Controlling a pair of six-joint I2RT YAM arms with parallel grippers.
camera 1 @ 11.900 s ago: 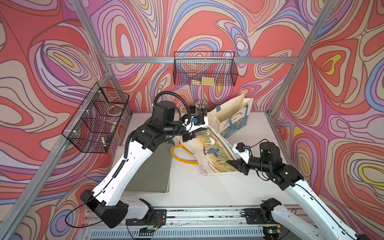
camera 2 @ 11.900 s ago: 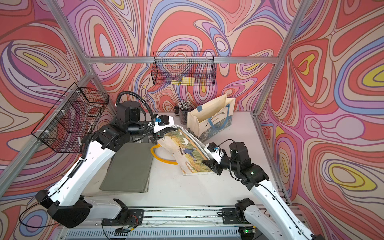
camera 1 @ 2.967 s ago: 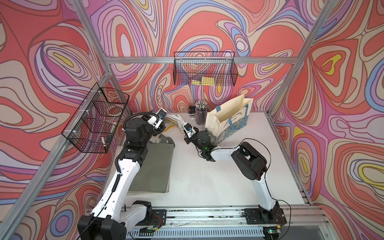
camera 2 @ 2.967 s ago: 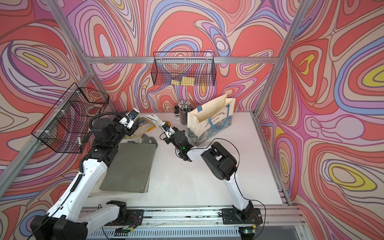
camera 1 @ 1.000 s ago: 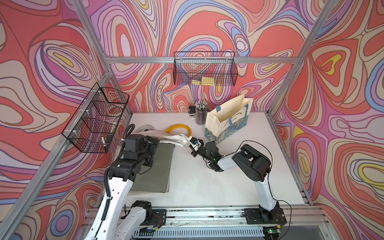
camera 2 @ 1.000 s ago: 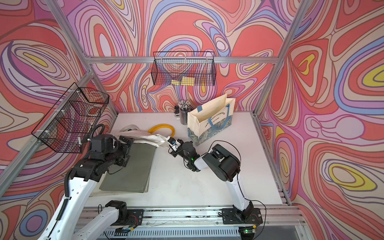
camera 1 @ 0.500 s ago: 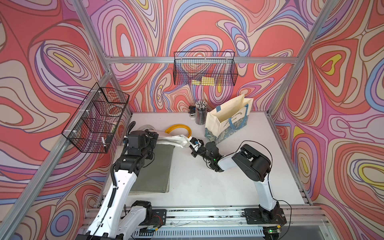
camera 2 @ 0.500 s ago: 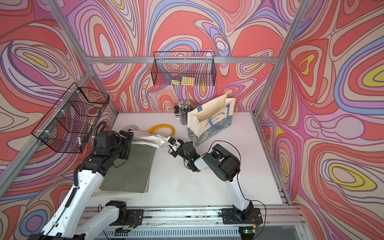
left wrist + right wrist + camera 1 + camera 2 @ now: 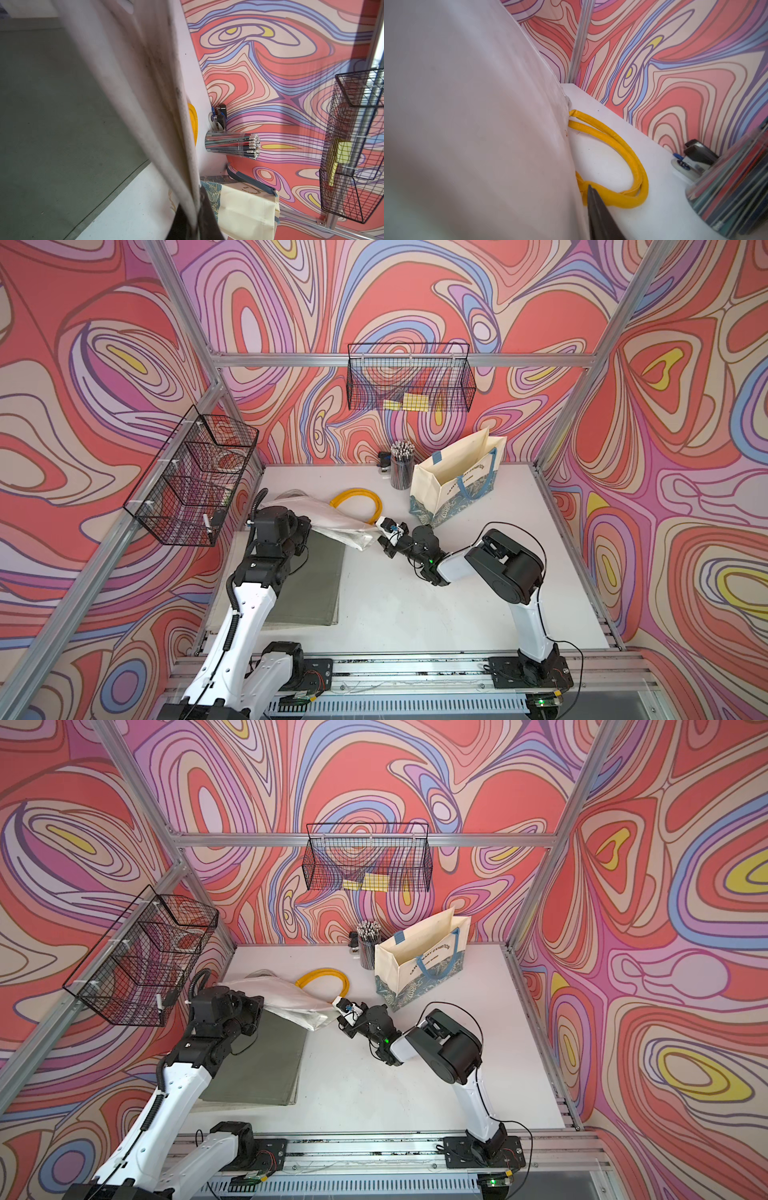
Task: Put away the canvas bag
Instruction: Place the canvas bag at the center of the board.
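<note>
Currently, I find the canvas bag [image 9: 332,522] held up by the left gripper over the table [image 9: 415,614] at the rear, near the left arm, one edge over the grey mat [image 9: 307,593]. Its yellow handles [image 9: 357,502] loop toward the back wall. Left gripper [image 9: 197,199]: fingers together, pinching the bag's cloth, as the left wrist view shows. Right gripper [image 9: 379,536]: at the bag's opposite end, against the cloth; I cannot tell whether its jaws are apart or closed. An upright tote [image 9: 453,481] stands just beyond.
</note>
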